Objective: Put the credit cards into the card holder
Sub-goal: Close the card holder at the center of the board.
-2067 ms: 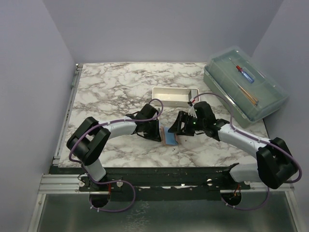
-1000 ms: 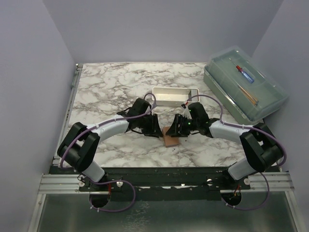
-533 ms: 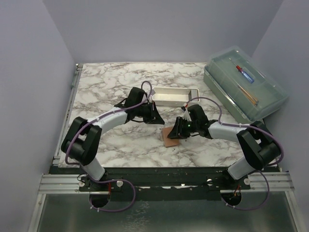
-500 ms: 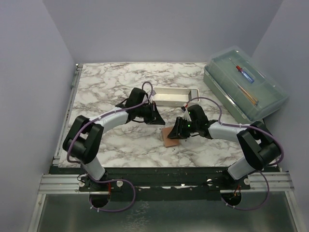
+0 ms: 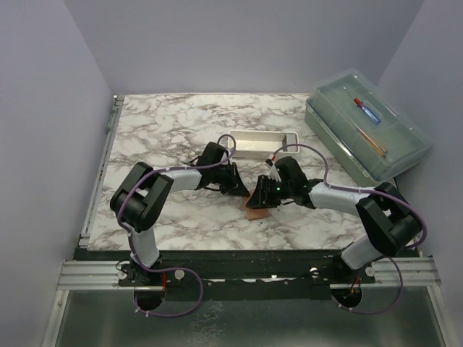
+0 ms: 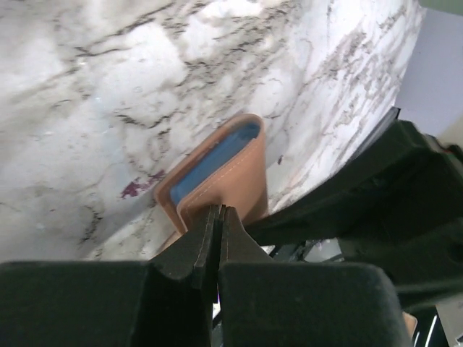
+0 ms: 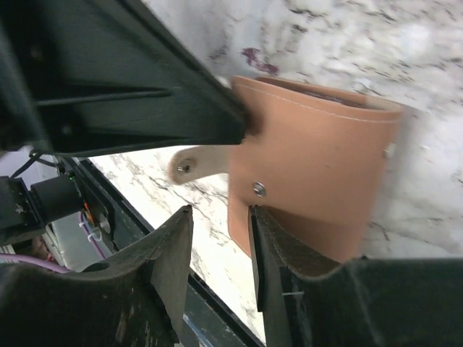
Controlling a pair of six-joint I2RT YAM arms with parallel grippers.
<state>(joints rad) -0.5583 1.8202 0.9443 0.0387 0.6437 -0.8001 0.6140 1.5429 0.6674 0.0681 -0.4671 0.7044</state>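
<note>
Tan leather-look bifold card holder [image 5: 255, 211] sits on the white-and-grey marble-patterned table [image 5: 159, 130], close to the near edge and roughly midway between the left and right edges, with my two arms meeting over it. My left fingers [image 6: 217, 213] are clenched tight, no gap between them. Their tips press against one edge of the holder's tan cover; I cannot tell whether any leather is nipped between them. From my left wrist the holder's fold gapes a little and a blue strip [image 6: 215, 154] shows inside it; lining or card, I cannot tell.

My right fingers [image 5: 260, 198] come at the holder from the other side and stand parted, a plain gap between them. From my right wrist, one of them overlaps the lower part of the cover, the holder's corner shows in the gap, and I see no pinch on it. A small tan strap tab [image 7: 194, 165] with a metal stud pokes out from the holder's side, just under my left fingers, and a snap dot [image 7: 258, 189] sits on the cover. A small purple stain [image 7: 257, 59] marks the table just beside the holder.

Farther back, near the table's middle, lies a white rectangular tray [image 5: 264, 143], apart from the holder. A large clear lidded plastic box [image 5: 347, 116] stands at the far right corner, with a red-and-blue item [image 5: 365, 110] inside.
</note>
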